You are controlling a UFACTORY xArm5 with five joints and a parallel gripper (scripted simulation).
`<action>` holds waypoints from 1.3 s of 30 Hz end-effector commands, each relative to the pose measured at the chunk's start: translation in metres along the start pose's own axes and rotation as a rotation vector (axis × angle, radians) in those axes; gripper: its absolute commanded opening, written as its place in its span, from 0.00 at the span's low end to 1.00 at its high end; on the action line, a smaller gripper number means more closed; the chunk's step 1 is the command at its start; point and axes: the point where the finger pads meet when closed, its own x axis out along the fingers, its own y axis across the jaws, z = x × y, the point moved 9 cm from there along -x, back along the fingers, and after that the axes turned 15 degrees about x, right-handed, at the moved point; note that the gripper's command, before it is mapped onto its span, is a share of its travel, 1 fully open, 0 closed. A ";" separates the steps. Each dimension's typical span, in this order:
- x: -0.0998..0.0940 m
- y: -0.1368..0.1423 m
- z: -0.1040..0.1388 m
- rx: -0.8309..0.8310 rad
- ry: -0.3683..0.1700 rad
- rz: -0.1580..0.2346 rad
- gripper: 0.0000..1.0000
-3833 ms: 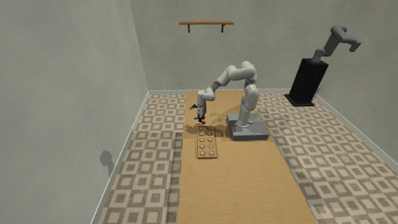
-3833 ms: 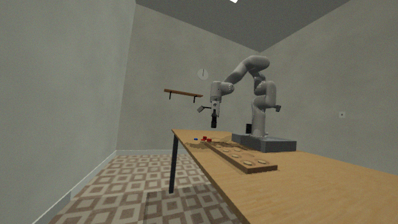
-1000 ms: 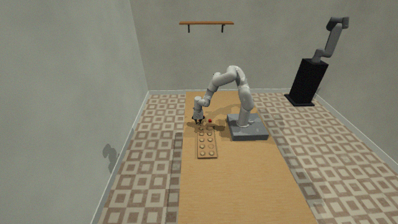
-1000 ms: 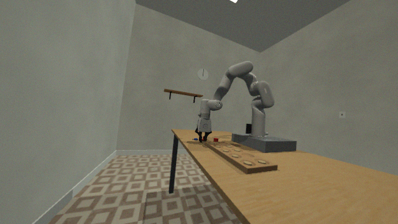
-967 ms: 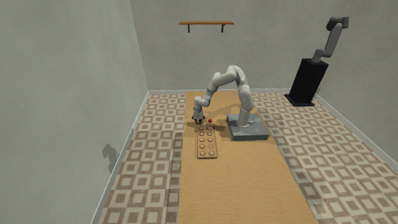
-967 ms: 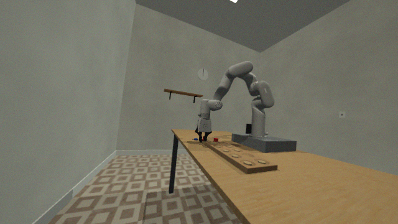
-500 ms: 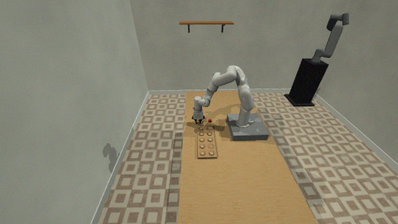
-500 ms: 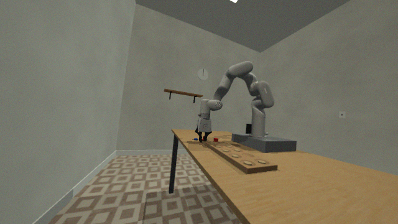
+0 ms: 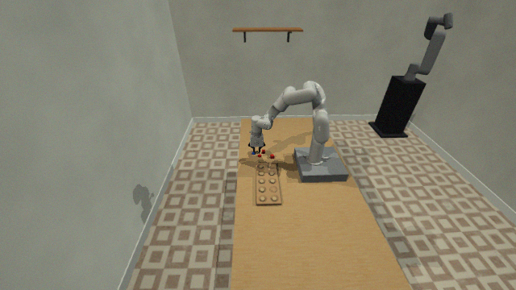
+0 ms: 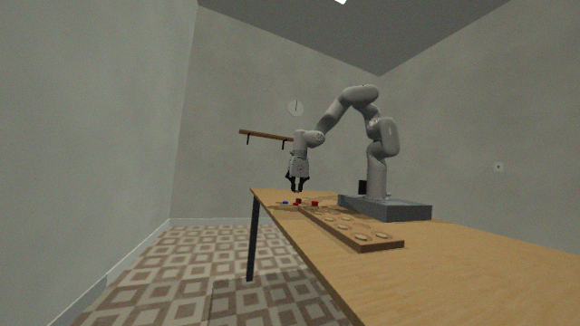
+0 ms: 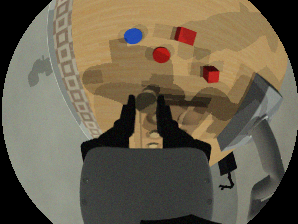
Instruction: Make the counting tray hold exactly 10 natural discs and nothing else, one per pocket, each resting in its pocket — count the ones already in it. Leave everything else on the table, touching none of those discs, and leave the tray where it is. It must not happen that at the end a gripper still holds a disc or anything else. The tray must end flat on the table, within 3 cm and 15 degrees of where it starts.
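Note:
The wooden counting tray [image 9: 268, 183] lies flat on the table, with natural discs in most of its pockets. At least one pocket [image 9: 274, 188] in the right column looks empty. My gripper [image 9: 255, 150] hangs above the table just beyond the tray's far end. It also shows in the exterior view [image 10: 297, 187]. In the wrist view the fingers are shut on a small tan thing that looks like a natural disc [image 11: 150, 92], held clear of the table.
A blue disc [image 11: 133, 35], a red disc [image 11: 161, 54] and two red cubes [image 11: 185, 35] [image 11: 210, 74] lie on the table beyond the tray. The arm's grey base [image 9: 321, 169] stands to the tray's right. The table's left edge is close.

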 end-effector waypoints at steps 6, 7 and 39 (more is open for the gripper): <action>-0.029 0.009 0.042 0.000 0.000 -0.001 0.00; -0.029 0.010 0.046 0.000 0.000 -0.001 0.00; -0.033 0.123 0.238 0.000 0.006 0.009 0.00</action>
